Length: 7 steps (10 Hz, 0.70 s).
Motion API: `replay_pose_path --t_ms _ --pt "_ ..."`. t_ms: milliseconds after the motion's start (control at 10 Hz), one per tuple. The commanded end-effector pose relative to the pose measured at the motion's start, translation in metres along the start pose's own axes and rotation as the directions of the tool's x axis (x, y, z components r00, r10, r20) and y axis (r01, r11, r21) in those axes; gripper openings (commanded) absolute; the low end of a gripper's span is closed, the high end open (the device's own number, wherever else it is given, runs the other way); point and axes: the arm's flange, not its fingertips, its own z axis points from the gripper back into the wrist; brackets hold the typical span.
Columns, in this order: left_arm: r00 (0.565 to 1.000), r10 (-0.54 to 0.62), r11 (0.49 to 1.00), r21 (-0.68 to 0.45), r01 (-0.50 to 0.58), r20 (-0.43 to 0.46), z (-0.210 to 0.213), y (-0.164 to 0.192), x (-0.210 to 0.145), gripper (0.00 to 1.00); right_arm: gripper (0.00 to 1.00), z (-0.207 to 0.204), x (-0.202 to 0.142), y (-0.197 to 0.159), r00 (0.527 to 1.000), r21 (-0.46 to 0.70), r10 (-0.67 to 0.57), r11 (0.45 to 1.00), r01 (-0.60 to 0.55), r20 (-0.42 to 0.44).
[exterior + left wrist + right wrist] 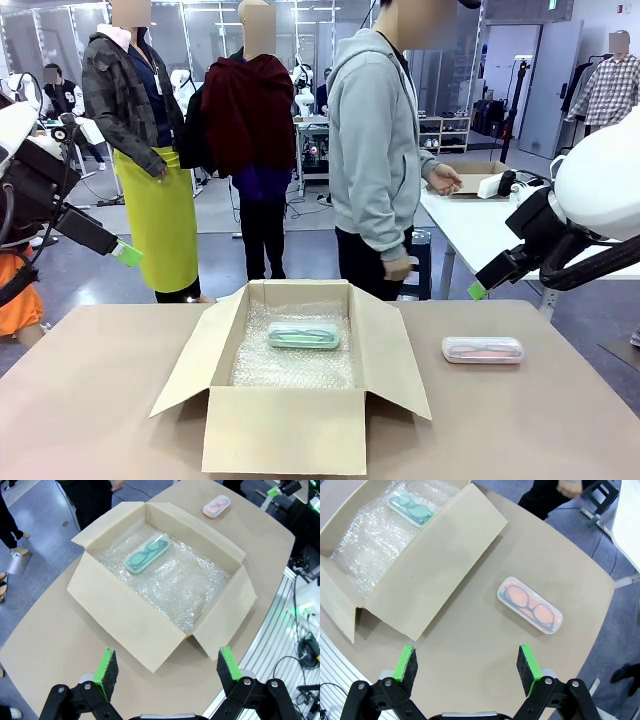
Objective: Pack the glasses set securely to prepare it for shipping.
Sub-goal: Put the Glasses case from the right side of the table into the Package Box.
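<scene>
Front view: left hand (128,253) and right hand (477,290) hang above the desk (100,400), both empty. The green case (303,334) lies in the box (290,430) between them; the pink case (483,349) lies on the desk, below the right hand.
Left wrist view: jaws wide apart; green case ahead, on bubble wrap (190,590).
Right wrist view: jaws wide apart; pink case just ahead, skewed to the finger line. Likely step: fetch pink case. Next move calls for wrist roll, then descent across its short side

Matt cardboard box (285,430), crinkly bubble wrap (290,366) inside; pink case (483,349) probably smooth translucent plastic.
</scene>
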Motion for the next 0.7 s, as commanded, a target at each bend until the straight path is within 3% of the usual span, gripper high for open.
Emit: replay_pose_path --t_ms 0,300,600 --pt "1.0 -0.006 1.0 -0.011 0.006 0.007 0.002 0.001 0.0 1.0 1.0 -0.004 0.012 -0.017 0.999 -0.037 -0.048 0.998 0.048 -0.004" --pt "1.0 -0.006 1.0 -0.011 0.006 0.007 0.002 0.001 0.0 1.0 1.0 -0.025 0.052 -0.085 0.99 0.009 -0.113 0.993 0.114 -0.086" --pt "1.0 -0.006 1.0 -0.011 0.006 0.007 0.002 0.001 0.0 1.0 1.0 -0.06 0.084 -0.126 0.976 -0.016 -0.148 0.989 0.148 -0.161"
